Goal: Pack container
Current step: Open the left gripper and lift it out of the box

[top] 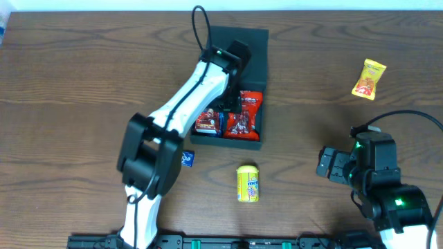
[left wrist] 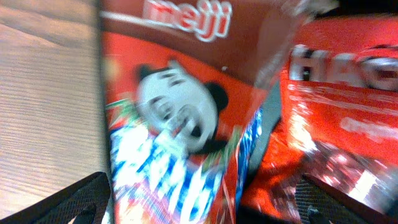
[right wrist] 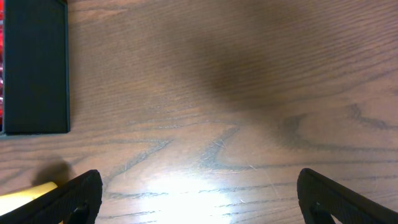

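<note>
Judging by what lies where, the packing is about half done. The container (top: 255,62) sits on the counter (top: 76,83) at 12 o'clock from the counter's centre, with its flap lid open toward 12.

Two packets lie inside:
- panda packet (top: 207,122) in the 7 o'clock corner
- red foil packet (top: 242,125) just beside it at 3 o'clock

Three things are outside:
- yellow canister (top: 248,183) at 6 o'clock from the container, near it
- small blue packet (top: 187,158) at 7 o'clock, just off the corner
- orange-yellow packet (top: 368,78) at 3 o'clock, well apart

Left to do: those three go in, then the lid gets shut.

The left claw (left wrist: 199,208) is down inside the container, over the packets. In the wrist view its fingers spread wide at both lower corners. The panda packet lies below between them, and the red foil packet is on its 3 o'clock side. One finger stands clear of the panda packet. The other is at its edge, and I can't tell if it touches. It reads as released, gripping nothing.

The right claw (right wrist: 200,199) is spread wide and empty, with bare counter between its fingers. It is at 4 o'clock from the container, well apart. Its wrist view shows the container wall at 10 o'clock and a yellow sliver at 8 o'clock, probably the yellow canister.
</note>
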`<state>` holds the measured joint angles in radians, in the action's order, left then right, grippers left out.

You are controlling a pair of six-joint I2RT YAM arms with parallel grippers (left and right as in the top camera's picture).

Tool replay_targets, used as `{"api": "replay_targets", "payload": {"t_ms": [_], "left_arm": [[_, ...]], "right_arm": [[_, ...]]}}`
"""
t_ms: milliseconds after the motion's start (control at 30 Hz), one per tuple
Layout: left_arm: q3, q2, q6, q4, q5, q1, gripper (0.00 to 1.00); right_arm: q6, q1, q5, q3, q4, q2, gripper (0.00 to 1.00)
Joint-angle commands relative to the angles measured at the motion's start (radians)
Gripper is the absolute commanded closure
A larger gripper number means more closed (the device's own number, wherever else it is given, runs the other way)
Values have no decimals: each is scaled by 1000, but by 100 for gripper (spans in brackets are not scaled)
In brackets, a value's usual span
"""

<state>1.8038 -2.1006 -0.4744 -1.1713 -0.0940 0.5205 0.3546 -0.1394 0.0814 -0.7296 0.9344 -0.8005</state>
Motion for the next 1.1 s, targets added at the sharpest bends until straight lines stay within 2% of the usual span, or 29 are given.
{"api": "replay_targets", "payload": {"t_ms": [0,167,400,700,1067], "left_arm": [[-3,125,-4,-7,-29,-10,4],[-3,208,-6,-34,-119,-10,4],[-33,191,-9,-9,-241,-15,4],[-225,189,-68,153,-246,-42,4],[-230,101,-73,175,-245,-21,4]], "right_arm": [[-11,7,4,-2,1,3,1],[-11,7,4,-2,1,3,1],[-11,7,4,-2,1,3,1],[-11,7,4,-2,1,3,1],[-11,7,4,-2,1,3,1]]}}
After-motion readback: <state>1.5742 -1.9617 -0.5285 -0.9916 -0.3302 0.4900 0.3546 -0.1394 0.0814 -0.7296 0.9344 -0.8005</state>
